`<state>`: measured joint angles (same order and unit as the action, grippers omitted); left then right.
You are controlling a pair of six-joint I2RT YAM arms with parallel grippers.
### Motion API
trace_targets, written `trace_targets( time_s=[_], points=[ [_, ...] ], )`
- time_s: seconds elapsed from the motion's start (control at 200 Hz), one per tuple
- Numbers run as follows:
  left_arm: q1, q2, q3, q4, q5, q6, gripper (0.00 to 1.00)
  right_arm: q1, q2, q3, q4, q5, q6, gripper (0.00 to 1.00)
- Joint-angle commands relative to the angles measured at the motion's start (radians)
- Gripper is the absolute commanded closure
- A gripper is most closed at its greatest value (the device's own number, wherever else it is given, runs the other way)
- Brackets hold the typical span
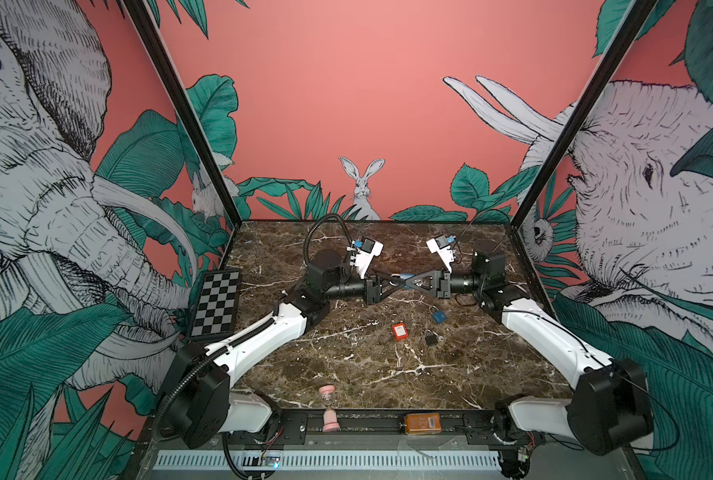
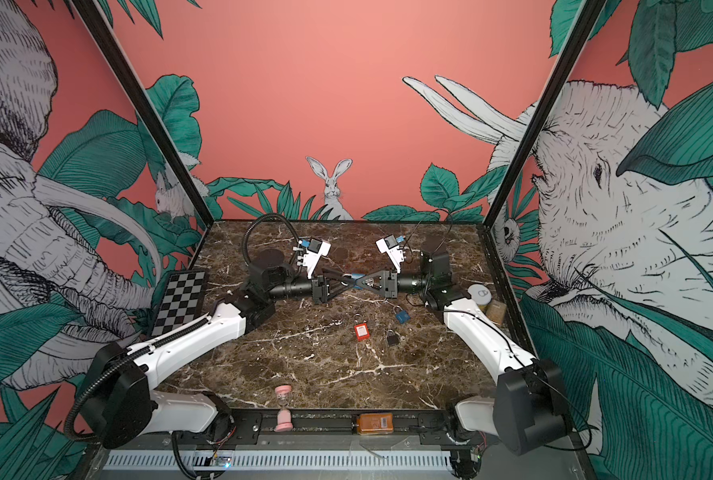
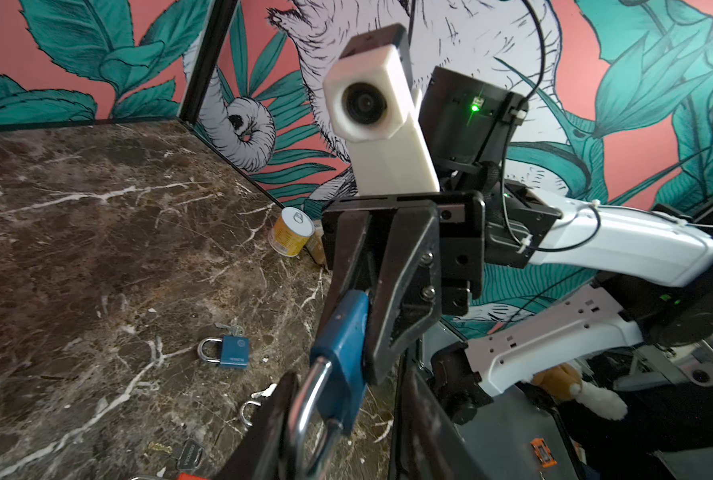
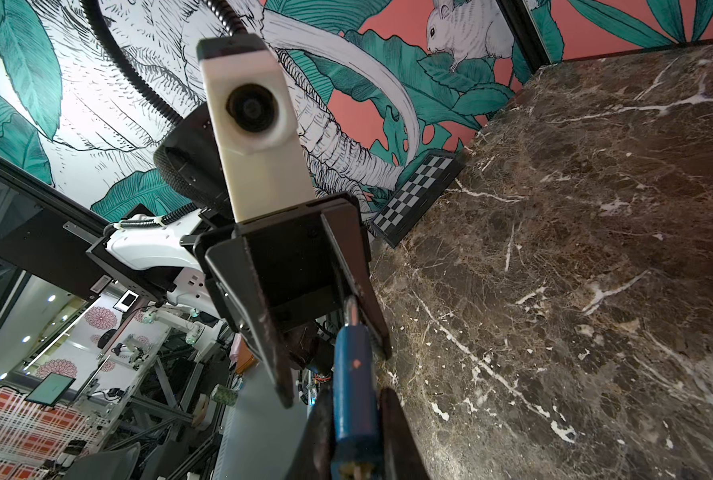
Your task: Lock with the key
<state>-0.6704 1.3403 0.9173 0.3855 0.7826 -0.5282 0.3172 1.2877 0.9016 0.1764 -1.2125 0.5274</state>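
A blue padlock (image 1: 408, 277) (image 3: 344, 345) hangs in mid-air over the middle of the marble table (image 1: 346, 374). My right gripper (image 1: 405, 283) (image 4: 354, 415) is shut on its body. The silver shackle (image 3: 309, 411) points towards my left gripper (image 1: 395, 283) (image 3: 346, 399), which is open, with its fingers standing either side of the shackle. One dark finger (image 3: 273, 419) sits close against the shackle and the other is well apart. Whether a key sits in the held padlock I cannot tell. A black-headed key (image 3: 190, 455) lies loose on the marble.
On the table below lie a second blue padlock (image 1: 438, 316) with keys, a red padlock (image 1: 399, 331) and a small black one (image 1: 430, 337). A chessboard (image 1: 215, 303) leans at the left wall. A can (image 2: 480, 293) stands far right, a pink hourglass (image 1: 329, 409) at the front.
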Motion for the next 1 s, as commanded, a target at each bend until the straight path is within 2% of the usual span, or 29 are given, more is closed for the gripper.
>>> trace_targets(
  time_s=[0.0,0.47,0.755,0.995],
  points=[
    [0.011,-0.04,0.021,0.113,0.125,-0.017,0.54,-0.024,-0.033,-0.019,-0.033,0.038,-0.033,1.0],
    [0.016,0.035,0.029,0.219,0.185,-0.108,0.52,-0.027,-0.092,-0.052,0.003,0.001,-0.033,1.0],
    [0.014,0.052,0.036,0.208,0.182,-0.11,0.59,-0.027,-0.099,-0.055,0.027,0.004,-0.017,1.0],
    [0.006,0.071,0.045,0.204,0.187,-0.113,0.59,-0.025,-0.09,-0.05,0.061,0.004,0.011,1.0]
  ],
)
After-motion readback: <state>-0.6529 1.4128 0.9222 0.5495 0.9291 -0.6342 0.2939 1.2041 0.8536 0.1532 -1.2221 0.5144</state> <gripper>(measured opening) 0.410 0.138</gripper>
